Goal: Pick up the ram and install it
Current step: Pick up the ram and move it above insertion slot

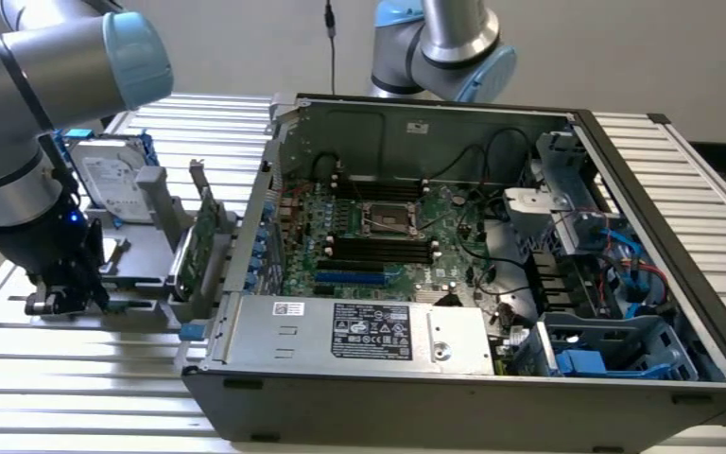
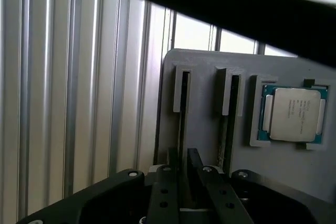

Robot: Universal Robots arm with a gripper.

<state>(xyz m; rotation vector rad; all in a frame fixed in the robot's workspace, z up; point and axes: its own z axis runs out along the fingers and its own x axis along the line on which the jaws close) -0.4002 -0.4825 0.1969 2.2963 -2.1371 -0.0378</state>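
The ram (image 2: 182, 109) stands edge-on in one slot of a grey holder (image 2: 202, 72), showing as a thin dark strip. My gripper (image 2: 182, 159) straddles that slot, its two black fingers (image 2: 194, 157) close on either side of the stick, and is closing on it. In the exterior view the gripper (image 1: 67, 295) is lowered onto the holder (image 1: 136, 251) at the exterior view's left, beside the open computer case (image 1: 464, 378). The motherboard (image 1: 382, 227) lies inside the case, with long black memory slots (image 1: 382, 252) below the processor socket.
A second slot (image 2: 229, 124) next to the straddled one holds another thin stick. A processor chip (image 2: 291, 114) sits in a pocket of the holder. A hard drive with blue rails (image 1: 111, 180) and an upright green expansion card (image 1: 201, 244) stand on the holder. Ribbed aluminium table (image 1: 86, 378) surrounds everything.
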